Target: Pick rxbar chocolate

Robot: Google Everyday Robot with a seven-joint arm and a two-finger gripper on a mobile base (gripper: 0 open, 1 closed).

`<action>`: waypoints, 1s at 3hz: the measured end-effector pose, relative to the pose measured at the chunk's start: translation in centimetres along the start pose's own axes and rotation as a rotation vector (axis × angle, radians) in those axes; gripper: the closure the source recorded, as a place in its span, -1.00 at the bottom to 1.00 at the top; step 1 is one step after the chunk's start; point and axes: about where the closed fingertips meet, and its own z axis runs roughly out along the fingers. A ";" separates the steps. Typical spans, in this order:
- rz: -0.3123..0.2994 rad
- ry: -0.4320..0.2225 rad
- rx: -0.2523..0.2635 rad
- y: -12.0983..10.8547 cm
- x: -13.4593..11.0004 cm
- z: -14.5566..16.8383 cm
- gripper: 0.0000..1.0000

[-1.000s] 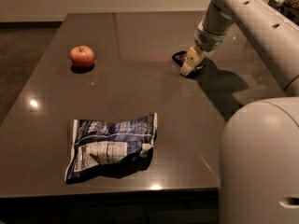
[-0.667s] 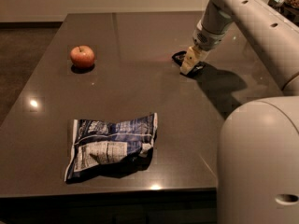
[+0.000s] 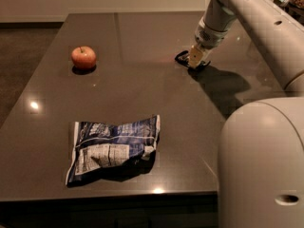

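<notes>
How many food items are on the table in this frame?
3. An apple at the far left, a blue-and-white chip bag near the front edge, and the rxbar chocolate at the far right, partly hidden by the gripper right at it.

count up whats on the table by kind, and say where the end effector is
apple: 1
chip bag: 1
snack bar: 1
total: 3
The end effector is down at the black snack bar, on the far right part of the table.
</notes>
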 end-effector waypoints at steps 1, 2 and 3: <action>-0.018 -0.025 -0.016 0.4 -0.7 -1.5 1.00; -0.033 -0.052 -0.023 0.7 -1.3 -2.9 1.00; -0.073 -0.098 -0.028 1.5 -2.5 -5.3 1.00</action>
